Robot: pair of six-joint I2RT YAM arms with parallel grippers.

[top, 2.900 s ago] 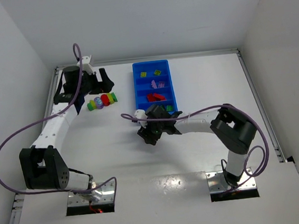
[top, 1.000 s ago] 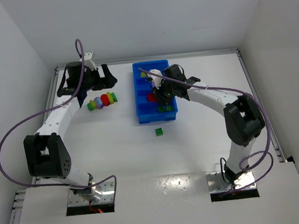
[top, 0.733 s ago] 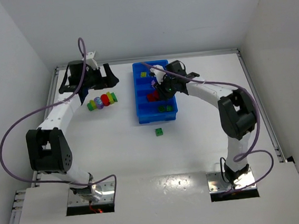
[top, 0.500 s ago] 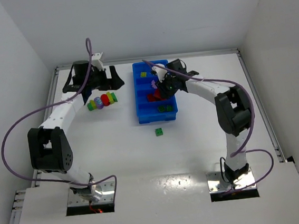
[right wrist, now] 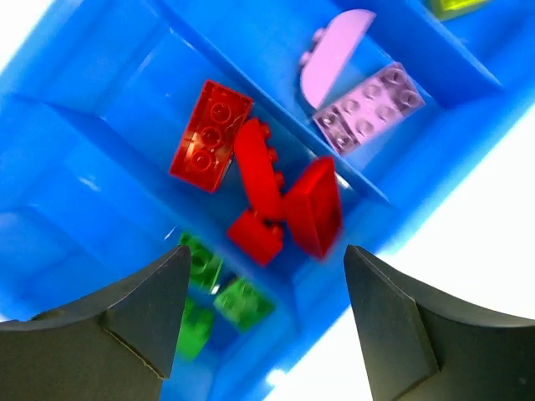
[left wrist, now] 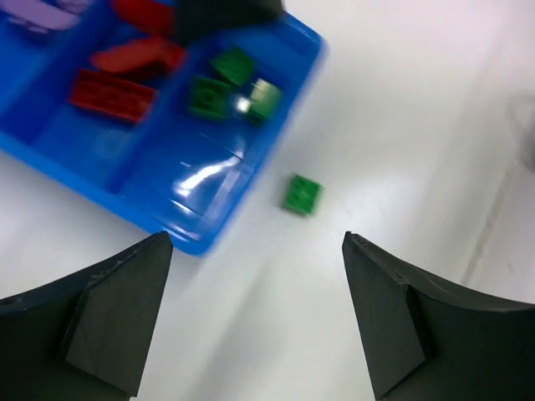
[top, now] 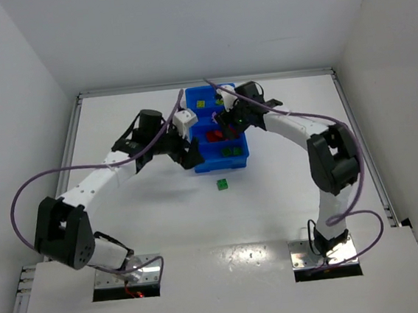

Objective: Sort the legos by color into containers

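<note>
The blue tray lies at the table's middle back, its containers side by side. Red legos fill one container, with purple legos in the one beyond and green legos in the nearest. My right gripper hovers open over the red ones with nothing between its fingers. A red brick shows blurred just under it. One green lego lies on the table in front of the tray. My left gripper hangs open by the tray's near left corner, the green lego ahead of it.
Yellow-green legos sit in the tray's far container. White walls close the table at the back and on both sides. Purple cables loop from both arms. The arm bases are bolted at the near edge.
My right gripper has opened above the red container and let a red brick go. The left arm has swung from the back left to the tray's near left corner, covering the multicoloured cluster.
</note>
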